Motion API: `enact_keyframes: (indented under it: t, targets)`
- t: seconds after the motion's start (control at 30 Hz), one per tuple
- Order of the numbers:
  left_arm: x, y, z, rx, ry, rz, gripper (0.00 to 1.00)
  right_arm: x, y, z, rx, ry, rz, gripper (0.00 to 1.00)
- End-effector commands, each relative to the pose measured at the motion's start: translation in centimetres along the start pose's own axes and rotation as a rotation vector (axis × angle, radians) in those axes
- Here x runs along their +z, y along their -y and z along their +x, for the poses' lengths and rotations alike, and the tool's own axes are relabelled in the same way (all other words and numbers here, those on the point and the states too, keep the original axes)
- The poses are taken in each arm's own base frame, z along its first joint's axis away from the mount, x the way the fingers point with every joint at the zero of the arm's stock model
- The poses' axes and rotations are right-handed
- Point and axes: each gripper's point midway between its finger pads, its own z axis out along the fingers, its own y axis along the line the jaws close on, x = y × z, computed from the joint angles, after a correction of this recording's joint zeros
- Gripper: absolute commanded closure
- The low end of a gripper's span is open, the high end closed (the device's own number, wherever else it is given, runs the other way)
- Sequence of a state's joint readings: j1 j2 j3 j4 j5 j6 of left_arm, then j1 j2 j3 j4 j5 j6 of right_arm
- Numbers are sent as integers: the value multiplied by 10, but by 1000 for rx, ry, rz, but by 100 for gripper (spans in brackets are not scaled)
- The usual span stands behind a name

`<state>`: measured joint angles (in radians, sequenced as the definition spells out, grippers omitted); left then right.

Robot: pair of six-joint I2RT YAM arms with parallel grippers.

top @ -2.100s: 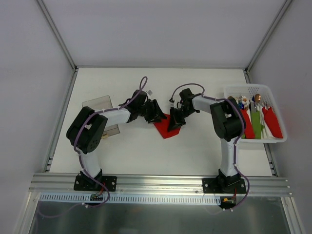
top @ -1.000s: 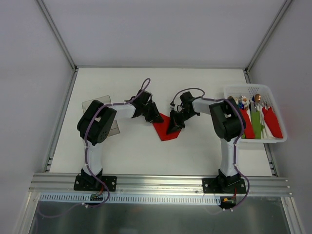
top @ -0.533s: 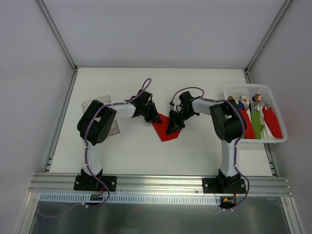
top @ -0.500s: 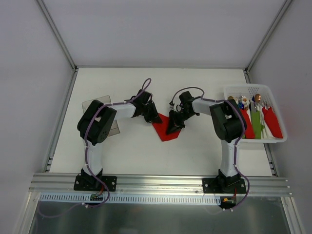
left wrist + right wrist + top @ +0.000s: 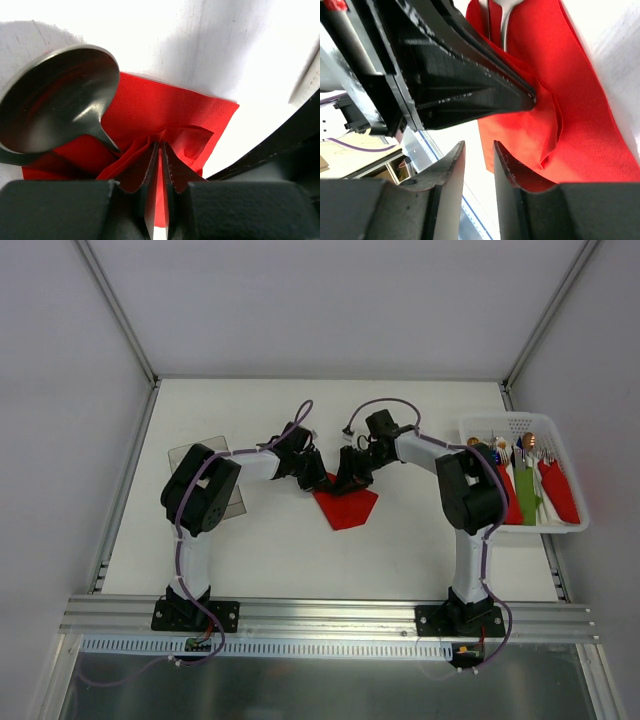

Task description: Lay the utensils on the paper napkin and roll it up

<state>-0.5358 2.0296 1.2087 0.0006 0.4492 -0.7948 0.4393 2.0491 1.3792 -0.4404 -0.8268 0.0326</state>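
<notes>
The red paper napkin (image 5: 347,508) lies mid-table. In the left wrist view the utensils show as a silver spoon bowl (image 5: 55,112) resting on the napkin's (image 5: 165,107) left part. My left gripper (image 5: 161,147) is shut on a raised fold of the napkin; in the top view it (image 5: 320,482) sits at the napkin's far left corner. My right gripper (image 5: 477,150) is open with nothing between its fingers, hovering by the napkin (image 5: 585,125) close to the left gripper. A silver handle (image 5: 506,20) lies on the napkin. In the top view the right gripper (image 5: 350,480) is at the far edge.
A white basket (image 5: 520,423) at the right holds red and green rolled bundles (image 5: 527,495) with cutlery tips. A clear flat tray (image 5: 198,452) lies at the left behind my left arm. The two grippers are nearly touching.
My right gripper has pulled back from over the napkin toward its far edge, uncovering more red. My left gripper has stayed at the napkin's corner.
</notes>
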Motion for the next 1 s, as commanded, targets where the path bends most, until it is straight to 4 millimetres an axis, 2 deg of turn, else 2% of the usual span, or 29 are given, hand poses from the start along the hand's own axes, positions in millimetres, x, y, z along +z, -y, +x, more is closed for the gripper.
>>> enact_keyframes:
  t: [0.0, 0.27, 0.37, 0.43, 0.47, 0.53, 0.57, 0.6, 0.63, 0.67, 0.73, 0.77, 0.83, 0.9, 0.97]
  targets:
    - [6, -19, 14, 29, -59, -63, 92, 6, 0, -2, -10, -15, -25, 69]
    - [3, 0, 5, 114, -51, -5, 89, 26, 37, 17, 40, -58, 46, 73]
    - [-1, 17, -1, 167, -42, 54, 87, 28, 45, 22, 62, -64, 73, 74]
    - [-14, 34, -11, 202, 5, 95, 84, 28, 49, 28, 89, -69, 87, 74]
    - [-19, 35, -17, 203, 36, 99, 82, 29, 49, 27, 90, -62, 86, 74]
    - [-47, 58, -33, 198, 131, 154, 77, 29, 50, 33, 117, -65, 87, 74]
    - [-53, 49, -30, 168, 148, 144, 73, 30, 52, 34, 121, -63, 88, 74]
    - [-77, 58, -41, 160, 222, 168, 70, 31, 53, 35, 132, -63, 89, 74]
    - [-88, 59, -49, 121, 278, 179, 67, 32, 54, 37, 143, -66, 89, 74]
    - [-88, 43, -39, 76, 270, 165, 65, 33, 54, 37, 156, -62, 88, 74]
    - [-109, 39, -43, -10, 320, 209, 65, 34, 55, 37, 169, -58, 87, 74]
    - [-102, 17, -26, -61, 289, 193, 64, 35, 56, 38, 181, -56, 86, 74]
    - [-103, 8, -19, -99, 295, 210, 65, 36, 56, 38, 195, -59, 84, 74]
    - [-92, -14, -4, -129, 266, 173, 66, 37, 57, 38, 214, -63, 80, 74]
    - [-86, -19, 1, -146, 263, 200, 67, 38, 56, 37, 226, -66, 74, 74]
